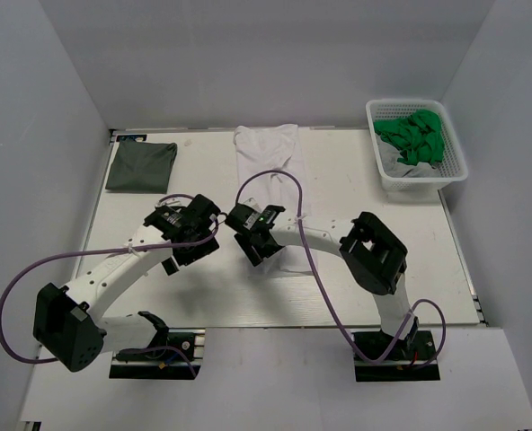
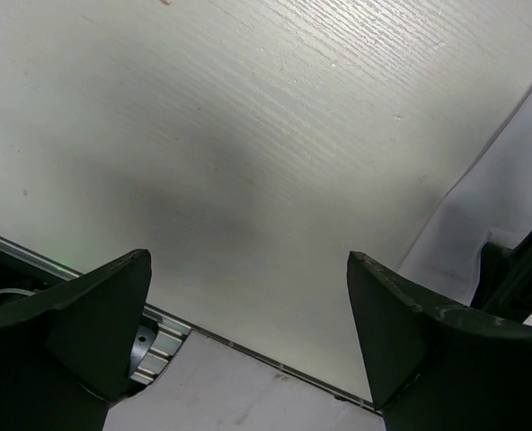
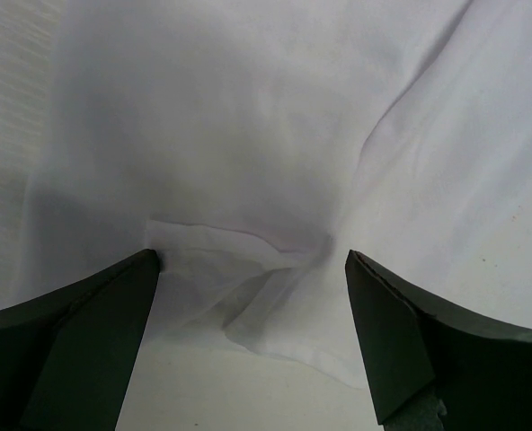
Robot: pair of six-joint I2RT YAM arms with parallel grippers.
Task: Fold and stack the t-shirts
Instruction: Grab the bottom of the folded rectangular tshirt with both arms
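Observation:
The white t-shirt (image 1: 268, 153) lies as a long narrow strip from the far edge of the table toward the middle. Its near hem is rumpled and shows in the right wrist view (image 3: 248, 162). My right gripper (image 1: 255, 250) hovers over that near end, open and empty (image 3: 250, 259), with the wrinkled hem between its fingers. The dark grey-green t-shirt (image 1: 141, 166) lies folded at the far left. My left gripper (image 1: 181, 250) is open and empty (image 2: 248, 260) over bare table, just left of the white shirt's edge (image 2: 518, 180).
A white plastic basket (image 1: 455, 162) holding green cloth items (image 1: 412, 135) and something grey stands at the far right. The table's near edge with a metal rail (image 2: 158, 346) shows below the left gripper. Purple cables loop off both arms.

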